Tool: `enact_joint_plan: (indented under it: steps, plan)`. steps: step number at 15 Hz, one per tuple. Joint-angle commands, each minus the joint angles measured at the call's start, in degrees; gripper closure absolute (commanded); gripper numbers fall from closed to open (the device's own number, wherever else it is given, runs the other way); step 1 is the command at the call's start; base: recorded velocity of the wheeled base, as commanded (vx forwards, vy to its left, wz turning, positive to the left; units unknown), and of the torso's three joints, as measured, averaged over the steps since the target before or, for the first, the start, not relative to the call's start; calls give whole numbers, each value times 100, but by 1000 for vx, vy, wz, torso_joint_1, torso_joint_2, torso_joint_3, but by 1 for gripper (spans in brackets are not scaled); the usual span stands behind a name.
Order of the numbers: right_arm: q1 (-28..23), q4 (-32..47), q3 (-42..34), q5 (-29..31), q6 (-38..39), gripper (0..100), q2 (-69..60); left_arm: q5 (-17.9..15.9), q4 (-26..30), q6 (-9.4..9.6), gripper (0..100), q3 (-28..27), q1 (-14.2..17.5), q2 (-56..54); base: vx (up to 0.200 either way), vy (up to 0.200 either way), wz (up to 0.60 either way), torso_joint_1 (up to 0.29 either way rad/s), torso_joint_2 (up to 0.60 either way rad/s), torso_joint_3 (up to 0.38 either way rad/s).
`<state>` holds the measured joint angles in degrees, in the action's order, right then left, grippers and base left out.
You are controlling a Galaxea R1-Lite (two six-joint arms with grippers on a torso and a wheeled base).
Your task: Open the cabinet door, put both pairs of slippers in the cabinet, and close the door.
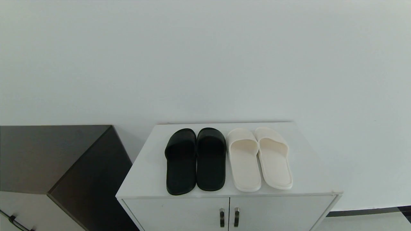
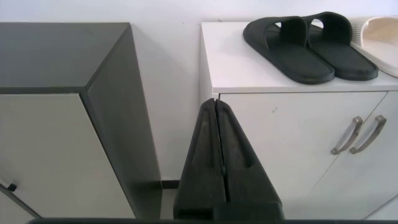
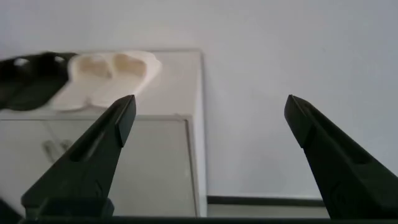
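The left claw [image 2: 216, 103] has its fingers pressed together, low by the near left corner of the white cabinet [image 1: 146, 175]; the right claw [image 3: 211, 101] is spread wide, off the cabinet's near right corner, below its top. Both doors are shut, so the first step is not yet done; the left handle [image 1: 222, 217] and right handle [image 1: 236, 217] stand just beside each other at the middle seam. On top, the black slippers [image 1: 195, 160] lie left of the white slippers [image 1: 259, 158], heels at the near edge. Likely risks: a spread claw catching both handles at once; a closed claw sliding off a handle; an arm brushing the heels and tipping a slipper off; the dark cabinet [image 1: 48, 154] crowding the left arm.
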<state>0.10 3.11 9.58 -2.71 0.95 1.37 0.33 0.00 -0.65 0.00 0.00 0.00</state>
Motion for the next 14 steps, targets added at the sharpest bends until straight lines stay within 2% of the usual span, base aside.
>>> enact_joint_plan:
  steps: [1, 4, 5, 6, 8, 9, 10, 11, 12, 14]
  plan:
    - [8, 981, 1415, -969, 10, 0, 1199, 2, 0, 3, 100, 0, 0, 0, 0, 0, 0, 0, 0, 0]
    - [122, 717, 1485, -1707, 37, 0, 3362, 2, -9, 21, 100, 0, 0, 0, 0, 0, 0, 0, 0, 0]
    - [333, 507, 1529, -1681, 2, 0, 3950, 2, 0, 29, 100, 0, 0, 0, 0, 0, 0, 0, 0, 0]
    - [772, 252, 1573, -1531, 19, 0, 4407, 2, -9, 29, 100, 0, 0, 9, 0, 0, 0, 0, 0, 0]
    - [2267, -276, 1863, -371, 714, 0, 5154, 2, 0, 109, 100, 0, 0, 0, 0, 0, 0, 0, 0, 0]
    - [3321, -566, 2074, 394, 1355, 0, 5462, -7, 0, 126, 100, 0, 0, 0, 0, 0, 0, 0, 0, 0]
    - [4130, -715, 2294, 1158, 1812, 0, 5805, -7, 0, 126, 100, 0, 0, 0, 0, 0, 0, 0, 0, 0]
    - [4569, -759, 2549, 1756, 2120, 0, 6227, -7, 0, 126, 100, 0, 0, 0, 0, 0, 0, 0, 0, 0]
    - [4745, -759, 2821, 2090, 2296, 0, 6596, -7, 0, 126, 100, 0, 0, 0, 0, 0, 0, 0, 0, 0]
    - [4886, -768, 3208, 2362, 2348, 0, 7150, -7, 0, 126, 100, 0, 0, 9, 0, 0, 0, 0, 0, 0]
